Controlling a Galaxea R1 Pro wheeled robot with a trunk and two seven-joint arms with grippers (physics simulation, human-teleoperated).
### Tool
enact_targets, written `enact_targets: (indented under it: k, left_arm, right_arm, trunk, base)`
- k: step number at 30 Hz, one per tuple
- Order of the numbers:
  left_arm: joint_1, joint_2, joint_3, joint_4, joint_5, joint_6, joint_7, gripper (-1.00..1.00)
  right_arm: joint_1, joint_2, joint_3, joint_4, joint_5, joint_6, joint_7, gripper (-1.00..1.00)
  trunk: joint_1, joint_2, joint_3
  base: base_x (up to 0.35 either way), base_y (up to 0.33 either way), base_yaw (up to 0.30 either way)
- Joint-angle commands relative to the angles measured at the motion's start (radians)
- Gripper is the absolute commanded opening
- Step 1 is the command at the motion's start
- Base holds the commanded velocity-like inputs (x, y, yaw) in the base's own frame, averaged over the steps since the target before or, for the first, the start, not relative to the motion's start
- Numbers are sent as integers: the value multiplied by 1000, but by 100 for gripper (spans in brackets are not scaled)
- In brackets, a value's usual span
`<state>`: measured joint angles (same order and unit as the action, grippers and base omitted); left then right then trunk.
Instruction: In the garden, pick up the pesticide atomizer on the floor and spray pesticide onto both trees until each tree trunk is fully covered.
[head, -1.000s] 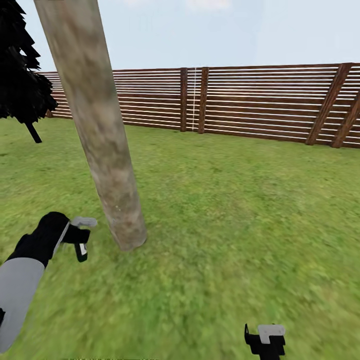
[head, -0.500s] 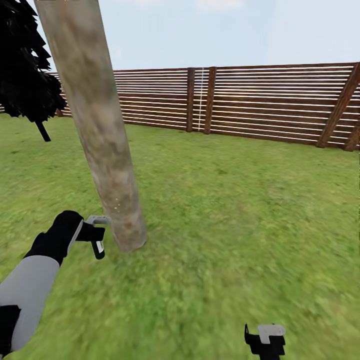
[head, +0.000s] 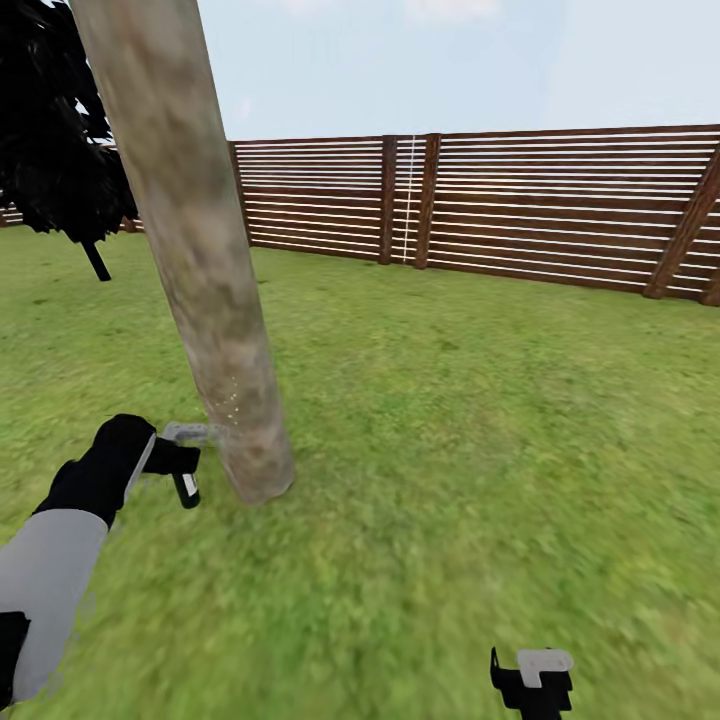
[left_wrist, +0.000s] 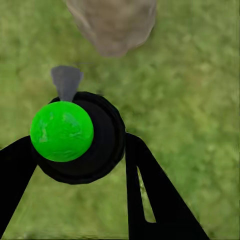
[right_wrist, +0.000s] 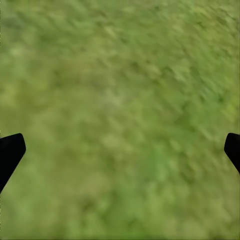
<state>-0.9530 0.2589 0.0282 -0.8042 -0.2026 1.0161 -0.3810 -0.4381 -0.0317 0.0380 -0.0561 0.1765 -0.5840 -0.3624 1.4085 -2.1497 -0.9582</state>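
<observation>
The left gripper (left_wrist: 80, 165) is clamped on the pesticide atomizer (left_wrist: 75, 135), nozzle just beside the tree trunk (head: 215, 330) near its base; the right gripper (head: 530, 680) hangs wide, empty, over the lawn (head: 480, 420). Spraying is in hand; next likely calls for working the spray up the bark.

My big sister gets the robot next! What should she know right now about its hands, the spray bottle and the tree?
Left gripper: shut on the pesticide atomizer, held low by the base of the tree trunk, nozzle toward the bark.
Right gripper: open, holding nothing, low over the lawn.
Done: the atomizer is picked up and brought to this trunk.
Cannot tell: how much of the trunk is covered; a few pale specks show low on the bark.
Left: finish this trunk top to bottom, then go and spray the second tree.
</observation>
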Motion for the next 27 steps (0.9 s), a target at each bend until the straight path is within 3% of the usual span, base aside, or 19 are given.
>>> enact_targets:
  k: [1, 2, 3, 5, 6, 8, 9, 11, 13, 14, 16, 17, 18, 20, 27]
  left_arm:
    - [1, 32, 2, 2, -10, 3, -12, -100]
    - [4, 38, 1, 4, -7, 3, -13, -100]
    - [6, 12, 0, 6, -7, 2, -14, -100]
    - [10, -68, -3, 9, -10, 1, -13, -100]
    - [10, -80, -2, 10, -11, 1, -13, -100]
    - [5, -73, 3, 12, -13, -1, -12, -100]
    - [6, -50, 5, 12, -13, -1, -12, -100]
    - [18, 26, 6, 15, -14, -7, -8, -100]
    - [42, 41, 5, 35, -14, -12, -6, -100]
    - [54, 37, 3, 42, -13, -13, -5, -100]
    - [65, -44, 1, 49, -16, -14, 0, -100]
    - [68, -67, 1, 50, -18, -14, 4, -100]
    - [79, -71, 5, 51, -18, -15, 6, -100]
    - [132, -46, 8, 49, -20, -17, 8, -100]
    - [138, -56, 4, 46, -17, -18, 8, -100]
  right_arm:
    - [-1, 0, 4, 1, 9, 1, -10, 100]
    - [-1, 0, 4, 1, 9, 1, -10, 100]
    - [-1, 1, 5, 1, 9, 2, -10, 100]
    - [-1, 1, 5, 1, 9, 2, -10, 100]
    - [-1, 1, 5, 1, 9, 2, -10, 100]
    - [-1, 1, 5, 1, 9, 3, -10, 100]
    - [-1, 1, 5, 1, 9, 3, -10, 100]
    - [-1, 1, 5, 1, 9, 3, -10, 100]
    - [-1, 2, 5, 1, 9, 3, -10, 100]
    - [-1, 2, 5, 1, 9, 3, -10, 100]
    - [-1, 3, 6, 1, 9, 3, -10, 100]
    - [-1, 4, 6, 1, 9, 3, -10, 100]
    - [-1, 4, 6, 1, 9, 3, -10, 100]
    - [-1, 4, 6, 1, 9, 3, -10, 100]
    - [-1, 3, 5, 1, 9, 4, -10, 100]
  trunk:
    - [0, 0, -1]
    - [0, 0, -1]
    - [0, 0, -1]
    - [0, 0, -1]
    - [0, 0, -1]
    - [0, 0, -1]
    - [0, 0, -1]
    - [0, 0, -1]
    - [0, 0, -1]
    - [0, 0, -1]
    - [0, 0, -1]
    - [0, 0, -1]
    - [0, 0, -1]
    - [0, 0, -1]
    - [0, 0, -1]
  base:
    - [0, 0, 0]
    - [0, 0, 0]
    - [0, 0, 0]
    - [0, 0, 0]
    - [0, 0, 0]
    - [0, 0, 0]
    - [0, 0, 0]
    - [0, 0, 0]
    - [0, 0, 0]
    - [0, 0, 0]
    - [0, 0, 50]
    - [0, 0, 186]
    - [0, 0, 239]
    - [99, 0, 223]
    - [267, -100, 24]
